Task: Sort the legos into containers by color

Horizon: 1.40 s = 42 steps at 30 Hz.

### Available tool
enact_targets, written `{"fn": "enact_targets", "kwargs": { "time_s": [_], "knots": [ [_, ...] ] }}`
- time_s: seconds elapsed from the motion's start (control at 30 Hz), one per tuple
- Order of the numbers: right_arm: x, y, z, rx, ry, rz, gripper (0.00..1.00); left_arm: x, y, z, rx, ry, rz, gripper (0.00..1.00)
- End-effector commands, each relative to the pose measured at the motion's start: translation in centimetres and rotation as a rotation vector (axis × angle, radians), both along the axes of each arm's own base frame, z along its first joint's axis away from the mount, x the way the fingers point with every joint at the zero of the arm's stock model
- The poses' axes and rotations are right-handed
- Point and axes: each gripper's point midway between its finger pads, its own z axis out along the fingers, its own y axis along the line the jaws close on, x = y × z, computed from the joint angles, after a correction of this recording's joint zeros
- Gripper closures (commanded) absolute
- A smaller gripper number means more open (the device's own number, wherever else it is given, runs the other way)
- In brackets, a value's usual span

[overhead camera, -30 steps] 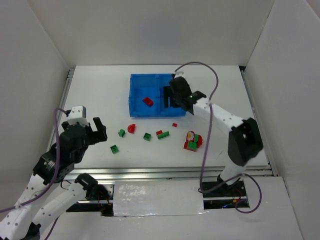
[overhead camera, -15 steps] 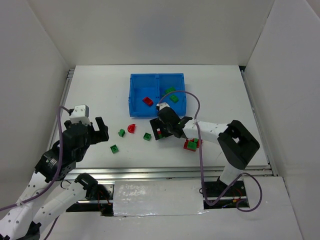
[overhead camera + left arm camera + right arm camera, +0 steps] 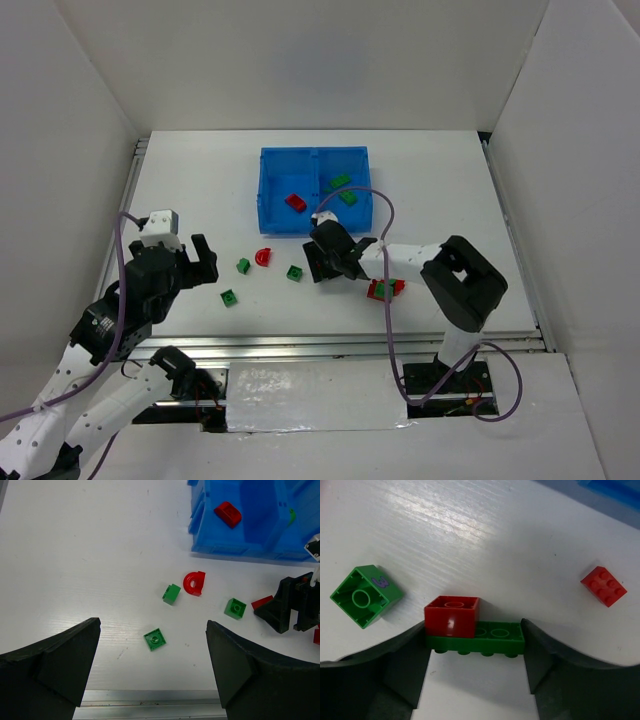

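The blue tray (image 3: pixel 268 190) has two compartments: a red brick (image 3: pixel 295 201) lies in the left one, two green bricks (image 3: pixel 341 182) in the right one. My right gripper (image 3: pixel 322 262) is down on the table just in front of the tray. In the right wrist view its jaws (image 3: pixel 475 645) press on both ends of a joined red and green brick (image 3: pixel 470 630). A green brick (image 3: pixel 366 596) and a small red brick (image 3: pixel 603 586) lie just beyond. My left gripper (image 3: pixel 152 660) hangs wide open over a green brick (image 3: pixel 155 639). A red curved piece (image 3: pixel 194 583) lies further on.
Two more green bricks (image 3: pixel 243 266) (image 3: pixel 294 272) lie on the table left of the right gripper. A red and green cluster (image 3: pixel 384 289) sits under the right forearm. White walls stand on three sides, and a metal rail (image 3: pixel 300 345) runs along the near edge.
The right arm swung from over the tray's right compartment down to the table, leaving green bricks there, and its jaws closed round the joined brick. The left arm hardly moved.
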Motion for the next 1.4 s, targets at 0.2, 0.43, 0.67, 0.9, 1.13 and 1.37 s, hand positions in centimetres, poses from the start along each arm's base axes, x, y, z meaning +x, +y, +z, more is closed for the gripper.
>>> {"fn": "enact_targets", "kwargs": {
  "time_s": [0.2,0.43,0.67,0.9,1.13,1.37],
  "knots": [
    [-0.4,0.0,2.7,0.041,-0.098,-0.008,0.79,0.6,-0.3,0.9,0.001,-0.037,-0.017,0.01],
    [-6.8,2.3,11.8,0.285,-0.300,0.285,0.83,-0.6,-6.1,4.3,-0.226,-0.001,-0.256,0.01],
    [-11.1,2.5,17.1,0.342,-0.463,0.425,0.89,-2.3,-16.7,6.7,-0.622,0.088,-0.683,0.01],
    [-12.3,2.7,19.9,0.359,-0.572,0.407,0.91,-3.2,-20.2,5.3,-0.730,0.181,-0.807,0.05],
    [-12.1,3.0,21.5,0.384,-0.629,0.375,0.93,-3.3,-21.4,2.5,-0.708,0.249,-0.809,0.15],
    [-11.9,3.3,22.7,0.399,-0.658,0.371,0.94,-3.8,-23.3,0.6,-0.687,0.312,-0.839,0.17]
  ]
}}
